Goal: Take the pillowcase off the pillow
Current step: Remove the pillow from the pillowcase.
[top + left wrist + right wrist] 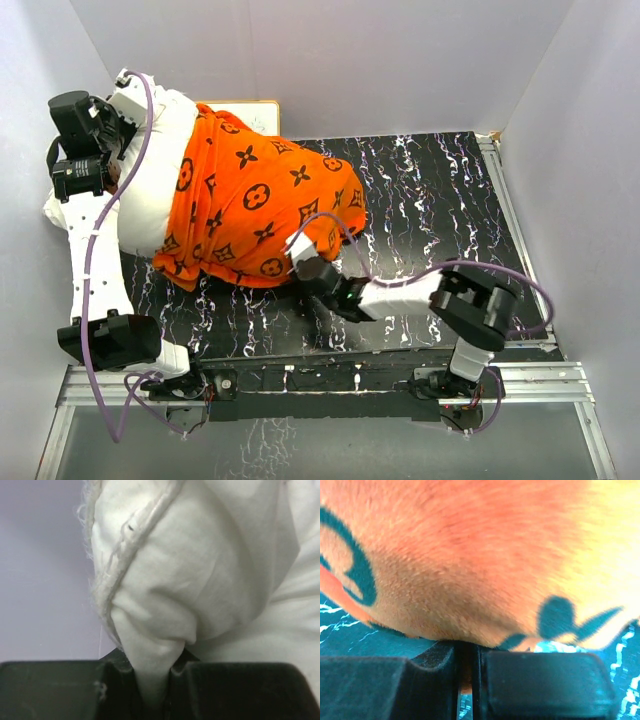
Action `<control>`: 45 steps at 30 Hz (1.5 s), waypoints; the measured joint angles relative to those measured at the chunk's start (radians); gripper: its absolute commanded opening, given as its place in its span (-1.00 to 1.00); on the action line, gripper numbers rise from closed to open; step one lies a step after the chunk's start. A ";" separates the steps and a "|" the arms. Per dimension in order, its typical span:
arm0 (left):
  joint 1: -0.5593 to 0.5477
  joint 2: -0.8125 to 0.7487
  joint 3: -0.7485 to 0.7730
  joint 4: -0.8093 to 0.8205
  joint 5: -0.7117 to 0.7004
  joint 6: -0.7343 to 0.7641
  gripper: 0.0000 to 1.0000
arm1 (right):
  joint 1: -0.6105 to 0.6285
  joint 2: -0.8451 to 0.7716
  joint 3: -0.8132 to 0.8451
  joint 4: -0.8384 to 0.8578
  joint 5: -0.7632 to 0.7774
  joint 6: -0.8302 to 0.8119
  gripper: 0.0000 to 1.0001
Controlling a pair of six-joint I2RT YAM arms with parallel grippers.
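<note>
While the left claw [152,680] is clamped on a pinched fold of the pillow [200,570] at its 10 o'clock corner, the right claw [465,655] is closed to a slit on the pillowcase [470,555] at that fabric's 5 o'clock edge. The pillow is held up at the left by the left claw, long axis 10 to 4 o'clock, bare end toward 10. A whiteboard [255,110] sits just behind at 12 o'clock; a wall [40,555] flanks the left claw.
</note>
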 measured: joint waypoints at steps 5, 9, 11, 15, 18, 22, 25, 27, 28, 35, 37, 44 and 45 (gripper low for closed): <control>-0.007 0.010 0.018 -0.034 0.006 -0.008 -1.00 | -0.115 -0.217 -0.103 -0.019 -0.005 0.070 -0.84; -0.014 0.049 0.056 -0.080 0.019 -0.014 -1.00 | -0.208 -0.431 -0.195 -0.029 0.064 0.120 -0.84; -0.018 0.077 0.085 -0.100 0.021 -0.015 -1.00 | -0.250 -0.520 -0.222 -0.041 0.100 0.146 -0.84; -0.027 0.116 0.126 -0.109 0.026 -0.014 -1.00 | -0.356 -0.682 -0.267 -0.089 0.152 0.210 -0.84; -0.040 0.132 0.153 -0.127 0.043 -0.014 -1.00 | -0.431 -0.767 -0.284 -0.140 0.164 0.264 -0.84; -0.052 0.133 0.154 -0.146 0.067 -0.001 -1.00 | -0.546 -0.829 -0.285 -0.214 0.154 0.335 -0.84; -0.061 0.128 0.136 -0.134 0.086 0.031 -1.00 | -0.631 -0.852 -0.285 -0.270 0.133 0.394 -0.84; -0.068 0.120 0.100 -0.109 0.095 0.068 -1.00 | -0.695 -0.864 -0.285 -0.308 0.110 0.436 -0.84; -0.070 0.118 0.082 -0.097 0.098 0.088 -1.00 | -0.730 -0.869 -0.285 -0.328 0.097 0.459 -0.84; -0.074 0.120 0.030 -0.056 0.119 0.185 -1.00 | -1.082 -0.885 -0.262 -0.461 -0.070 0.618 -0.84; -0.073 0.121 0.022 -0.044 0.145 0.193 -1.00 | -1.139 -0.886 -0.244 -0.497 -0.099 0.659 -0.84; 0.029 0.124 -0.100 0.043 0.247 0.209 -1.00 | -1.192 -0.883 -0.157 -0.560 -0.182 0.769 -0.84; 0.051 0.126 -0.118 0.049 0.259 0.209 -1.00 | -1.192 -0.881 -0.148 -0.566 -0.193 0.776 -0.84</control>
